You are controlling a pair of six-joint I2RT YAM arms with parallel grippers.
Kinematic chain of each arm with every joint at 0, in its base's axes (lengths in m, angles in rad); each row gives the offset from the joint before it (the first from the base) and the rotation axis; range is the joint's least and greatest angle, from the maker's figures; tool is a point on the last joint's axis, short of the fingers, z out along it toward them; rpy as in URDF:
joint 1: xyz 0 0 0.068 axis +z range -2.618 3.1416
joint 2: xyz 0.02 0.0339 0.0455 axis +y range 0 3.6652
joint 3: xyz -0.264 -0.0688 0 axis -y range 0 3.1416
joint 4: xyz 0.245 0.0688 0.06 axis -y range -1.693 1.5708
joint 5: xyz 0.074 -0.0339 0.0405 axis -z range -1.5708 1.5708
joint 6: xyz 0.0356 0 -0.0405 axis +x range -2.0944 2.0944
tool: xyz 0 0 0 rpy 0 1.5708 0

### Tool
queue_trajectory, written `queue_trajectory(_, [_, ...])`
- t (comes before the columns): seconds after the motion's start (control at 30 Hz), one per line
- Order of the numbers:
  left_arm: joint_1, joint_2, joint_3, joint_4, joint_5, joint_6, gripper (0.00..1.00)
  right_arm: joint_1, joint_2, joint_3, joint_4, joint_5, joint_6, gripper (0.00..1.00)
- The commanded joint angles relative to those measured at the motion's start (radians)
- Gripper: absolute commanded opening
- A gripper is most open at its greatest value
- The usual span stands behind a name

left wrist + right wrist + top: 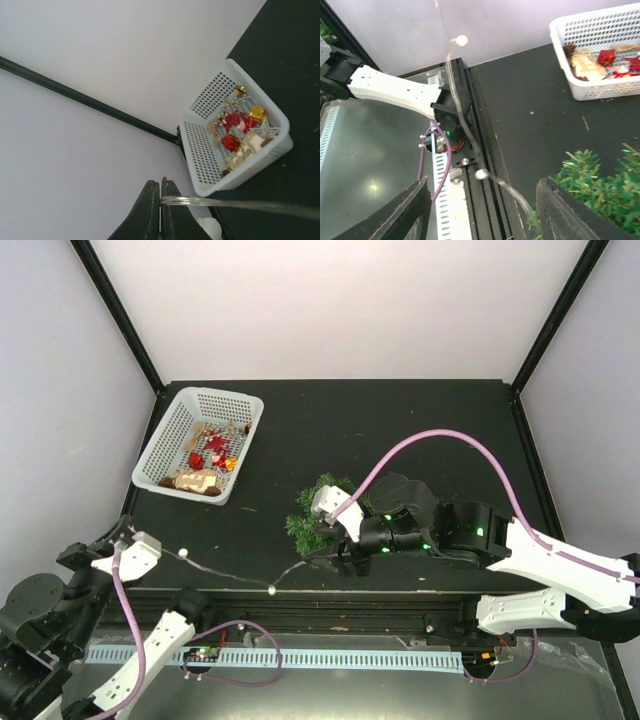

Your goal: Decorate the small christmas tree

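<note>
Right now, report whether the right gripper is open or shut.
Open. The right wrist view shows the right gripper with its fingers standing wide apart, nothing clamped between them.

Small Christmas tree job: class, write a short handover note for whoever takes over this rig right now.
Left gripper: shut on the clear beaded strand, at the front left.
Right gripper: open, beside the small christmas tree; the strand passes between its jaws.
Done: the strand's far end reaches the tree; whether it is hooked on, I cannot tell.
To do: drape the rest of the strand, then hang the ornaments lying in the white basket.
</note>
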Motion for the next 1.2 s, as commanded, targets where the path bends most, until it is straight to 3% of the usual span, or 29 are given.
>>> queue_trajectory(0.0, [-0.059, 0.086, 0.005, 0.133, -0.111, 0.082, 0.02, -0.013, -0.039, 0.039, -0.013, 0.085, -0.025, 0.59])
queue_trajectory(0.3, [-0.157, 0.245, 0.061, 0.234, -0.184, 0.189, 0.02, -0.128, -0.089, 0.045, 0.033, 0.113, -0.005, 0.59])
queue_trajectory(0.5, [-0.159, 0.322, 0.048, 0.377, -0.194, 0.309, 0.01, -0.171, -0.090, 0.044, 0.053, 0.112, 0.002, 0.60])
queue_trajectory(0.67, [-0.147, 0.436, 0.133, 0.455, -0.190, 0.329, 0.02, -0.189, -0.094, 0.032, 0.063, 0.109, 0.003, 0.60])
queue_trajectory(0.8, [-0.089, 0.494, 0.141, 0.534, -0.139, 0.389, 0.01, -0.201, -0.095, 0.025, 0.071, 0.107, 0.004, 0.60])
queue_trajectory(1.03, [0.168, 0.636, 0.200, 0.596, 0.090, 0.403, 0.02, -0.244, -0.095, 0.018, 0.085, 0.083, 0.002, 0.60])
queue_trajectory(1.17, [0.217, 0.708, 0.212, 0.637, 0.151, 0.408, 0.02, -0.275, -0.101, 0.007, 0.090, 0.078, 0.003, 0.60])
